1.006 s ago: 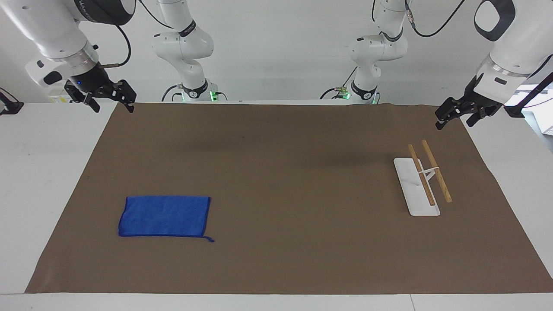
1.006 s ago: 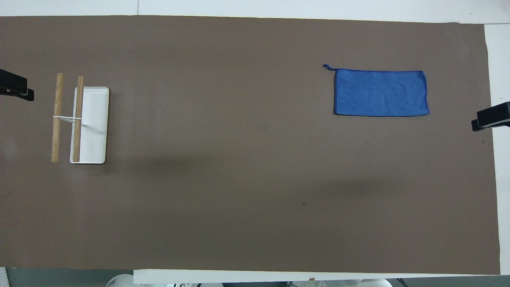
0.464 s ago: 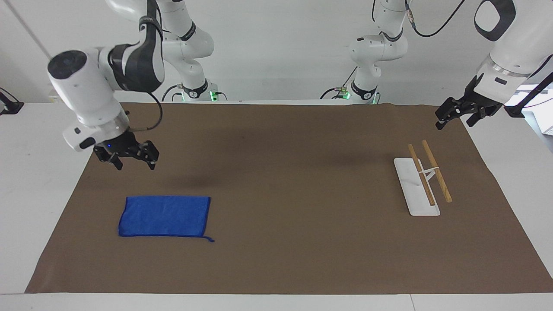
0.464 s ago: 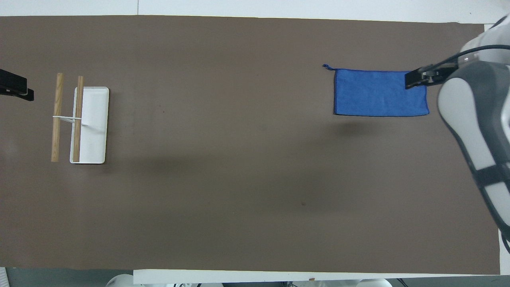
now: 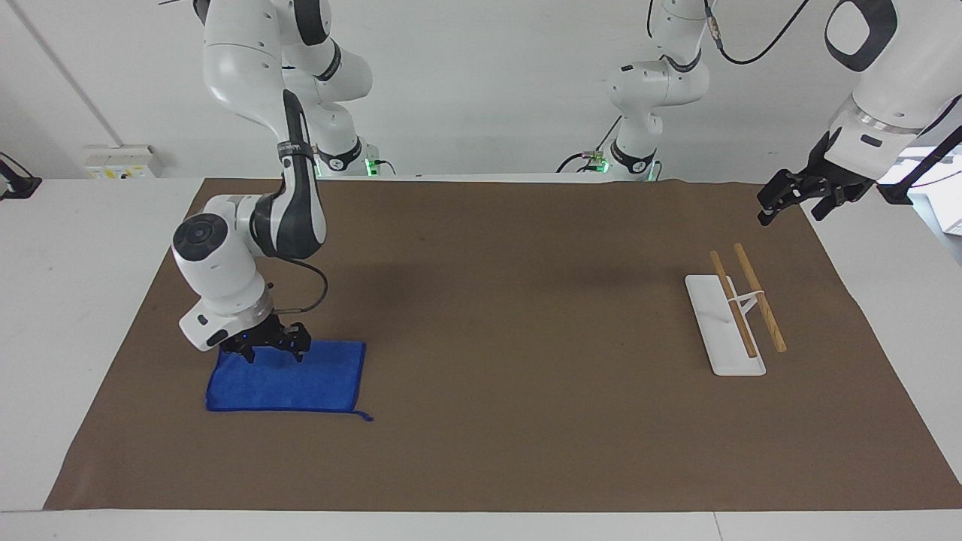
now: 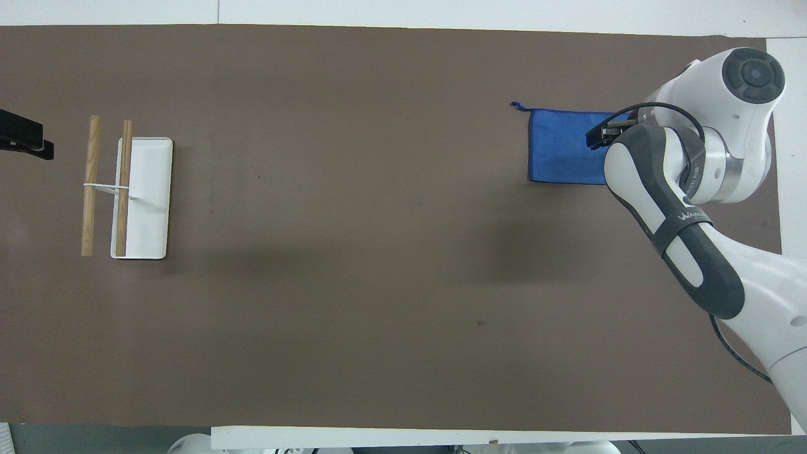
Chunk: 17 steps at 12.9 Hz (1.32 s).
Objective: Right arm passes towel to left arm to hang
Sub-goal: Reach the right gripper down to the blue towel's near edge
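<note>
The blue towel (image 5: 301,387) lies flat on the brown mat toward the right arm's end of the table; it also shows in the overhead view (image 6: 561,151). My right gripper (image 5: 274,353) is open and low over the towel's middle, its fingertips a little above the cloth. In the overhead view the right arm hides half the towel and most of the right gripper (image 6: 604,133). My left gripper (image 5: 793,203) is open and waits in the air at the mat's corner, close to the rack.
A towel rack (image 5: 740,312) with a white base and two wooden bars stands toward the left arm's end of the table; it also shows in the overhead view (image 6: 126,189). The brown mat (image 5: 511,338) covers most of the table.
My right arm has swung out from the table's edge and come down over the towel's middle. The towel, the rack and the left arm have not moved.
</note>
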Tool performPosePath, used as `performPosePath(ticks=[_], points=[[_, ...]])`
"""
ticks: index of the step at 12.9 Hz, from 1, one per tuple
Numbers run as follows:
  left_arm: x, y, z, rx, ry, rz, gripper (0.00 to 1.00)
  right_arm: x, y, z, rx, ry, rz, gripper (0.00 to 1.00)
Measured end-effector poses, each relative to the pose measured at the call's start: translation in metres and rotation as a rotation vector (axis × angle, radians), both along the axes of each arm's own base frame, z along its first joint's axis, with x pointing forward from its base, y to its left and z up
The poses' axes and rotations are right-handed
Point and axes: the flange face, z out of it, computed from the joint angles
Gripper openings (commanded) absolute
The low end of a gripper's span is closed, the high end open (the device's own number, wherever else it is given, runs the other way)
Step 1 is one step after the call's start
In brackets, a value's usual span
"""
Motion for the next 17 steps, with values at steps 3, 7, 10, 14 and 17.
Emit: performPosePath(ticks=[3, 7, 10, 14, 17], points=[[0.0, 0.0, 0.0, 0.0, 0.0, 0.0, 1.0, -0.011, -0.001, -0.013, 0.004, 0.035, 0.048, 0.77], [0.0, 0.0, 0.0, 0.0, 0.0, 0.0, 1.0, -0.022, -0.002, -0.028, 0.06, 0.066, 0.089, 0.77], [0.0, 0.0, 0.0, 0.0, 0.0, 0.0, 1.0, -0.025, -0.004, -0.032, 0.064, 0.075, 0.116, 0.77], [0.0, 0.0, 0.0, 0.0, 0.0, 0.0, 1.0, -0.03, -0.023, -0.038, 0.066, 0.088, 0.116, 0.73], [0.0, 0.0, 0.0, 0.0, 0.0, 0.0, 1.0, -0.032, -0.025, -0.041, 0.067, 0.095, 0.112, 0.59]])
